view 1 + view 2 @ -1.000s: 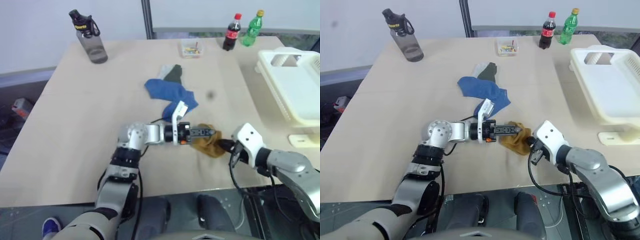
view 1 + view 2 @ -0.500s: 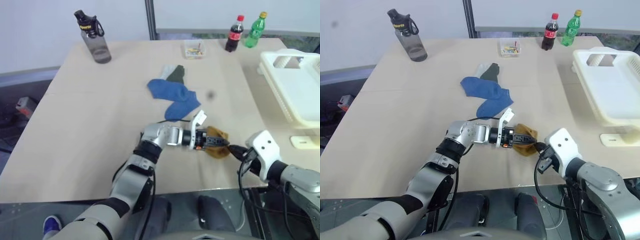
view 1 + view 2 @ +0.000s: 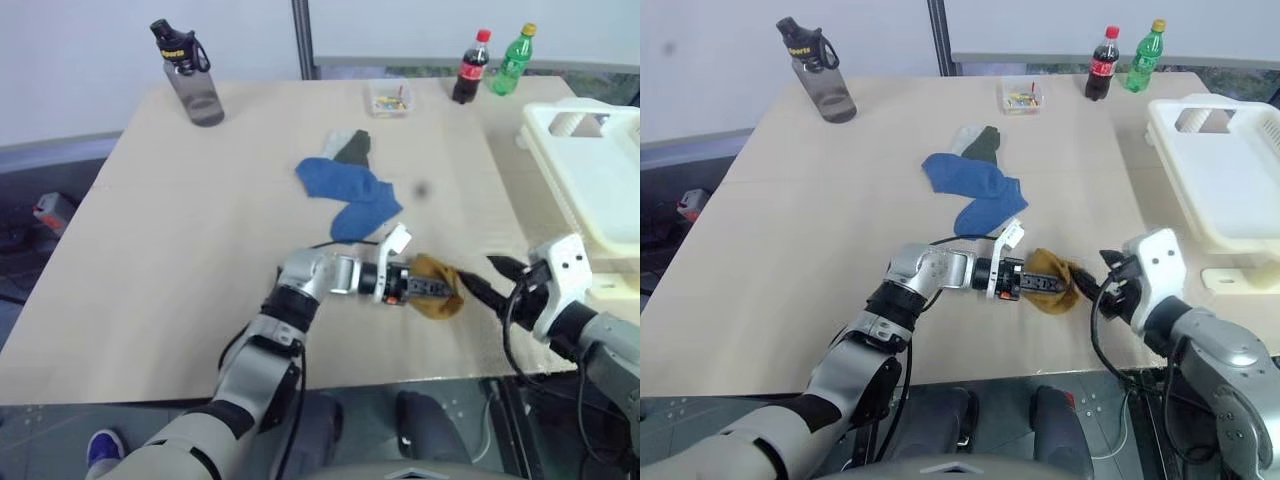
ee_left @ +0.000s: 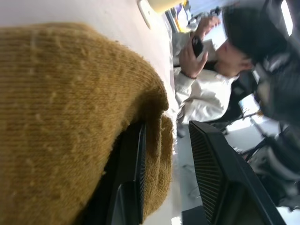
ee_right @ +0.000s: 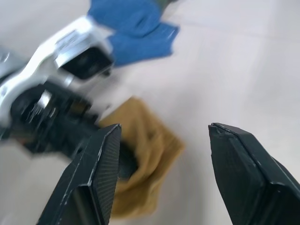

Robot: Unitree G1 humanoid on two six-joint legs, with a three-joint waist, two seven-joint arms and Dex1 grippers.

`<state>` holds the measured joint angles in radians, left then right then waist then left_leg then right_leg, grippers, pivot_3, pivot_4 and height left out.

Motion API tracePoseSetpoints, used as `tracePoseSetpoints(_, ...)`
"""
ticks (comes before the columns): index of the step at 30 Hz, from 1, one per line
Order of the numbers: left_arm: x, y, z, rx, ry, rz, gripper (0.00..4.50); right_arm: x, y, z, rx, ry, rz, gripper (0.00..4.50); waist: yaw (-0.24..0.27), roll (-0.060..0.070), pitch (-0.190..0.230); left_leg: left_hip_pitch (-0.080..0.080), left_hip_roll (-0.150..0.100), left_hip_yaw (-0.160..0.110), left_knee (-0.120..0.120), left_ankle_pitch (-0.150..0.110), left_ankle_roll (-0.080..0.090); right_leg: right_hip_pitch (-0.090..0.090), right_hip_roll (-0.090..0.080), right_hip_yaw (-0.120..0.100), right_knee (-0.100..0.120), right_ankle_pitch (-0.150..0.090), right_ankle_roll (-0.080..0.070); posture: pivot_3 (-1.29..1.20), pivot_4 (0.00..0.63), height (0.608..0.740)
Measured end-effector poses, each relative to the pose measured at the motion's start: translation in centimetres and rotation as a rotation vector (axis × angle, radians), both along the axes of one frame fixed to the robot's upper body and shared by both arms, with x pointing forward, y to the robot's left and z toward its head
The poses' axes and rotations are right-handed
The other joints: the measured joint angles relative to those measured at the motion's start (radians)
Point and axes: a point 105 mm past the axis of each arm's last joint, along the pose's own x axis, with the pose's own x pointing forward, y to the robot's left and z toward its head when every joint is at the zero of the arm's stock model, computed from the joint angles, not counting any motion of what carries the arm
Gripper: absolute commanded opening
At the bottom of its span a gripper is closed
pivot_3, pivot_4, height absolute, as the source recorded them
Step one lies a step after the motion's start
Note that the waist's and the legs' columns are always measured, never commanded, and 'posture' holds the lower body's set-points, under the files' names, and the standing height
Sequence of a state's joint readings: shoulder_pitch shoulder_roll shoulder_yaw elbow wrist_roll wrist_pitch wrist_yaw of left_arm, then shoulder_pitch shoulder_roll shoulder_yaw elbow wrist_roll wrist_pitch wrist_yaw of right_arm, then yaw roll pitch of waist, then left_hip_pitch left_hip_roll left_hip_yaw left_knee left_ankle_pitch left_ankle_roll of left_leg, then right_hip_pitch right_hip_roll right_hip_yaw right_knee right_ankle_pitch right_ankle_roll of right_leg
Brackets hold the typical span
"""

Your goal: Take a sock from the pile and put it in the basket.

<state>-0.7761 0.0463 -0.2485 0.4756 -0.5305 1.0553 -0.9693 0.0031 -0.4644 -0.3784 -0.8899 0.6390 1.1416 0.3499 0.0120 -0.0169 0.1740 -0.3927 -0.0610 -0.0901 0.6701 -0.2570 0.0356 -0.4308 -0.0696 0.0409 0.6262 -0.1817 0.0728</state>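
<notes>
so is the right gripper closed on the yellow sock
No, the right gripper stands open with a wide gap, clear of the mustard sock, which the left gripper touches.

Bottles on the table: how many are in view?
3. The grey water bottle stands at the far left corner; the cola bottle and the green bottle stand side by side at the far right edge.

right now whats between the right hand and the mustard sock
Only bare table: in the right wrist view, the open right hand faces the mustard sock, which the left hand touches.
</notes>
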Motion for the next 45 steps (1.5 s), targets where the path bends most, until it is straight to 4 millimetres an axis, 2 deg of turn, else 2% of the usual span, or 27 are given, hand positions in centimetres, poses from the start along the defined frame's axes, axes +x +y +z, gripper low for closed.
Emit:
tracePoseSetpoints(4, -0.3, 0.9, 0.3, -0.013, -0.115, -0.019, 1.58, 1.6, 0.5, -0.6, 0.065, 0.042, -0.023, 3.09, -0.007, 0.002, -0.001, 0.0, 0.001, 0.001, 0.0, 0.0, 0.0, -0.001, 0.0, 0.001, 0.0, 0.0, 0.0, 0.0, 0.15, 0.74)
tracePoseSetpoints(7, -0.6, 2.1, 0.4, 0.007, -0.237, -0.027, 1.58, 2.6, 1.8, -2.1, 0.076, 0.113, 0.007, 3.8, -0.016, 0.002, -0.001, 0.0, 0.001, 0.001, -0.001, 0.0, 0.0, -0.001, 0.0, 0.002, 0.0, 0.0, 0.0, 0.0, 0.15, 0.74)
tracePoseSetpoints(8, -0.8, 2.7, 0.5, 0.009, -0.302, -0.024, 1.58, 2.8, 2.3, -2.7, 0.067, 0.137, 0.023, 4.33, -0.017, 0.003, -0.001, 0.0, 0.001, 0.001, -0.001, 0.0, 0.0, -0.002, 0.0, 0.002, 0.0, 0.0, -0.001, 0.0, 0.15, 0.74)
tracePoseSetpoints(9, -0.9, 3.0, 0.6, 0.01, -0.33, -0.022, 1.58, 2.8, 2.4, -3.1, 0.062, 0.154, 0.026, 4.48, -0.019, 0.003, -0.001, 0.0, 0.001, 0.001, -0.001, 0.0, 0.0, -0.002, 0.0, 0.002, 0.0, 0.0, -0.001, 0.0, 0.15, 0.74)
tracePoseSetpoints(15, -1.1, 5.3, 2.4, 0.003, -0.51, 0.014, 1.58, 3.0, 3.0, -4.8, 0.014, 0.211, 0.05, 4.48, -0.02, 0.003, -0.001, -0.001, 0.0, 0.001, -0.001, 0.0, 0.0, -0.002, 0.0, 0.001, 0.0, 0.0, 0.0, 0.0, 0.15, 0.74)
tracePoseSetpoints(17, -1.1, 6.9, 3.1, 0.023, -0.599, 0.03, 1.58, 3.0, 2.7, -6.0, 0.0, 0.253, 0.034, 4.48, -0.024, 0.003, -0.001, -0.001, 0.001, 0.001, -0.001, 0.0, 0.0, -0.002, 0.0, 0.001, 0.0, 0.0, 0.0, 0.0, 0.15, 0.74)
tracePoseSetpoints(22, -1.2, 9.8, 4.0, 0.031, -0.74, 0.116, 1.58, 3.2, 2.7, -6.6, 0.0, 0.259, 0.024, 4.48, -0.025, 0.003, -0.002, 0.002, 0.001, 0.001, -0.001, 0.0, 0.0, 0.0, 0.001, 0.001, 0.0, 0.0, 0.0, 0.0, 0.15, 0.74)
tracePoseSetpoints(24, -1.1, 10.3, 4.3, 0.039, -0.782, 0.134, 1.58, 3.2, 2.9, -6.7, 0.003, 0.262, 0.034, 4.48, -0.025, 0.002, -0.003, 0.003, 0.001, 0.001, -0.001, 0.0, 0.0, 0.002, 0.001, 0.001, 0.0, 0.0, 0.0, 0.0, 0.15, 0.74)
tracePoseSetpoints(25, -1.2, 10.7, 4.5, 0.045, -0.809, 0.142, 1.58, 3.3, 3.1, -6.8, 0.002, 0.26, 0.043, 3.97, -0.025, 0.002, -0.003, 0.005, 0.001, 0.001, -0.001, 0.0, 0.0, 0.004, 0.001, 0.001, 0.0, 0.0, 0.0, 0.0, 0.15, 0.74)
tracePoseSetpoints(26, -1.2, 10.9, 4.5, 0.051, -0.824, 0.148, 1.58, 3.4, 3.1, -6.9, 0.003, 0.259, 0.045, 3.79, -0.027, 0.002, -0.003, 0.008, 0.002, 0.002, -0.001, 0.0, 0.0, 0.006, 0.001, 0.002, 0.0, 0.0, 0.0, 0.0, 0.15, 0.74)
tracePoseSetpoints(27, -1.3, 11.3, 4.6, 0.057, -0.843, 0.161, 1.58, 3.6, 3.3, -7.1, 0.002, 0.258, 0.055, 3.39, -0.028, 0.002, -0.003, 0.012, 0.002, 0.002, -0.002, 0.0, 0.0, 0.011, 0.002, 0.002, -0.001, -0.004, 0.002, 0.0, 0.15, 0.74)
tracePoseSetpoints(31, -1.6, 11.7, 4.4, 0.06, -0.858, 0.182, 1.58, 3.7, 4.6, -7.4, 0.015, 0.247, 0.128, 1.37, -0.029, 0.002, -0.003, 0.013, 0.005, 0.001, -0.002, 0.0, 0.0, 0.012, 0.005, 0.001, -0.002, -0.005, 0.0, 0.0, 0.15, 0.74)
tracePoseSetpoints(34, -1.7, 12.0, 4.6, 0.066, -0.877, 0.185, 1.58, 3.6, 5.3, -7.3, 0.024, 0.228, 0.175, 0.06, -0.03, 0.002, -0.003, 0.013, 0.007, 0.001, -0.002, 0.0, 0.0, 0.012, 0.006, 0.001, -0.002, -0.005, 0.0, 0.0, 0.15, 0.74)
tracePoseSetpoints(38, -1.7, 12.5, 4.8, 0.073, -0.883, 0.205, 1.58, 3.9, 5.2, -7.3, 0.048, 0.213, 0.172, 0.03, -0.032, 0.002, -0.003, 0.014, 0.007, 0.001, -0.002, 0.0, 0.0, 0.012, 0.006, 0.001, -0.002, -0.005, 0.0, 0.0, 0.15, 0.74)
tracePoseSetpoints(42, -1.6, 12.5, 4.9, 0.072, -0.891, 0.223, 1.58, 4.7, 4.9, -6.6, 0.162, 0.185, 0.134, 0.03, -0.029, 0.003, -0.002, 0.013, 0.007, 0.001, -0.002, 0.0, 0.0, 0.012, 0.006, 0.001, -0.002, -0.004, 0.001, 0.0, 0.15, 0.74)
tracePoseSetpoints(44, -1.6, 12.5, 5.2, 0.05, -0.886, 0.235, 2.09, 5.6, 3.7, -4.9, 0.23, 0.12, 0.085, 0.0, -0.027, 0.005, 0.0, 0.012, 0.006, 0.002, -0.002, 0.0, 0.0, 0.011, 0.005, 0.001, -0.002, -0.003, 0.003, 0.0, 0.15, 0.74)
tracePoseSetpoints(45, -1.6, 12.4, 5.5, 0.019, -0.879, 0.249, 2.35, 6.3, 2.6, -3.3, 0.261, 0.059, 0.049, 0.0, -0.027, 0.005, 0.0, 0.012, 0.006, 0.002, -0.002, 0.0, 0.0, 0.011, 0.005, 0.001, -0.002, -0.003, 0.004, 0.0, 0.15, 0.74)
